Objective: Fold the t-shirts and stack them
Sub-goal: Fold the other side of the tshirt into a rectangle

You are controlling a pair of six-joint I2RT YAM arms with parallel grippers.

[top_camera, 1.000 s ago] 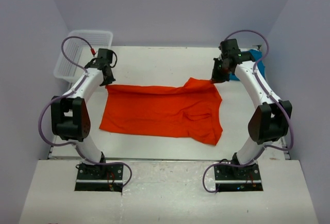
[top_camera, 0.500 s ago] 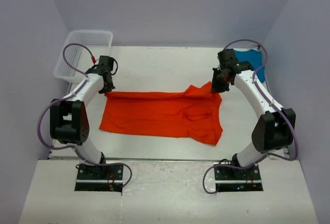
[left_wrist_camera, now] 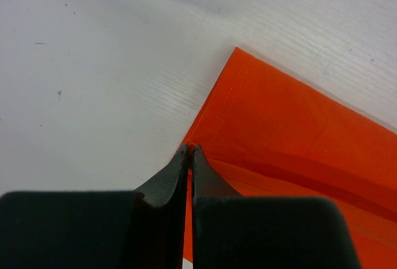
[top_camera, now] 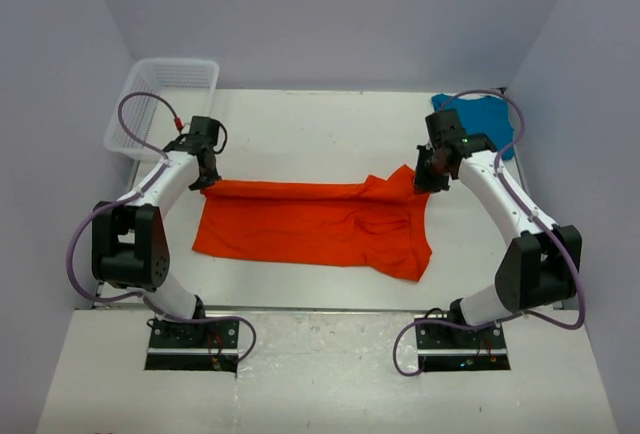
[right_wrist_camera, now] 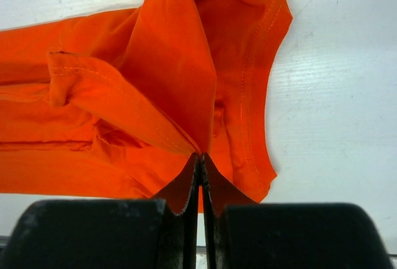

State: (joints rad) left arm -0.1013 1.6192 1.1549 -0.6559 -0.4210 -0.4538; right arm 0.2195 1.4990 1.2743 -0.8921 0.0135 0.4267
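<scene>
Lighting even and diffuse, from overhead. Overhead view bright, sharp; soft faint shadows on the tabletop (top_camera: 320, 124). Wrist views: left tool (left_wrist_camera: 190, 152) and right tool (right_wrist_camera: 200, 158) dark, blurred close up; orange-red t-shirt (right_wrist_camera: 124, 83) stitching crisp.

Far edge of the orange-red t-shirt (top_camera: 310, 224) and both jaws nearer the front; teal-blue t-shirt (top_camera: 476, 113) more exposed.

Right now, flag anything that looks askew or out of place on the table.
The orange shirt is not flat: its right end is bunched and creased where the right gripper pinches it, while the left gripper holds a neat corner. The blue shirt lies neatly folded in the far right corner.
</scene>
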